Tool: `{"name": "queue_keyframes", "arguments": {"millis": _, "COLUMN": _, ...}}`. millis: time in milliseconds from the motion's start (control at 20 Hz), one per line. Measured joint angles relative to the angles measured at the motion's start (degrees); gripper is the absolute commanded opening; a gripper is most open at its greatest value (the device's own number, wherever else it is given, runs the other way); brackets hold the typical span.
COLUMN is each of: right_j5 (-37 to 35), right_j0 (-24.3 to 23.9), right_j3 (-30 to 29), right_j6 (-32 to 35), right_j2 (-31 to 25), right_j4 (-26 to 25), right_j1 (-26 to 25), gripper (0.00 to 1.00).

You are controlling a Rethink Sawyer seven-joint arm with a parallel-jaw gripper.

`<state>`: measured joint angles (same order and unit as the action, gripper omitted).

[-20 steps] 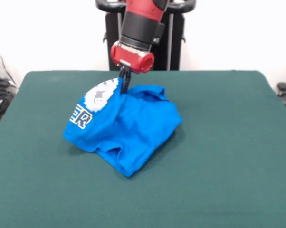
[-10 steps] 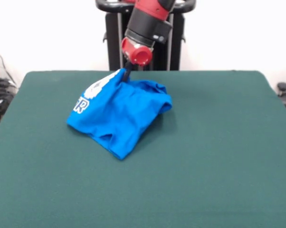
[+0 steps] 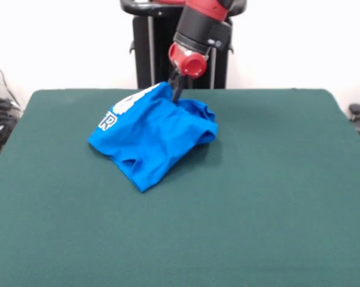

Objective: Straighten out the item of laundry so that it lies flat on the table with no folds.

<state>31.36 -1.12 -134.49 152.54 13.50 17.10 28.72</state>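
On the dark green felt table (image 3: 275, 209) we see our black gripper (image 3: 176, 92) pinching the crumpled bright blue cotton T-shirt (image 3: 153, 137), which trails toward lower left.

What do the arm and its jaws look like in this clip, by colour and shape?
The arm is a thick cylinder with a red upper section and a black band below it. It ends in a short red cylindrical cap with a round opening on its face. The gripper below the cap is thin, dark and narrow. No markings or loose cables are visible on it.
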Motion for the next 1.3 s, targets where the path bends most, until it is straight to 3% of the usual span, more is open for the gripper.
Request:
{"name": "queue_keyframes", "arguments": {"millis": 300, "right_j5": -10.84, "right_j0": 1.67, "right_j3": 1.12, "right_j6": -0.01, "right_j2": 2.13, "right_j4": -0.18, "right_j1": 6.18, "gripper": 1.00}}
{"name": "queue_keyframes", "arguments": {"millis": 450, "right_j5": -21.57, "right_j0": 3.51, "right_j3": 4.23, "right_j6": -0.02, "right_j2": 5.15, "right_j4": -1.45, "right_j1": 10.57, "gripper": 1.00}}
{"name": "queue_keyframes", "arguments": {"millis": 750, "right_j5": -33.98, "right_j0": 3.99, "right_j3": 11.44, "right_j6": -0.02, "right_j2": 7.94, "right_j4": -6.46, "right_j1": 16.20, "gripper": 1.00}}
{"name": "queue_keyframes", "arguments": {"millis": 950, "right_j5": -33.65, "right_j0": 3.35, "right_j3": 14.14, "right_j6": -0.02, "right_j2": 7.94, "right_j4": -8.45, "right_j1": 16.66, "gripper": 1.00}}
{"name": "queue_keyframes", "arguments": {"millis": 1300, "right_j5": -25.64, "right_j0": 0.24, "right_j3": 19.72, "right_j6": -0.02, "right_j2": 7.50, "right_j4": -13.75, "right_j1": 12.48, "gripper": 1.00}}
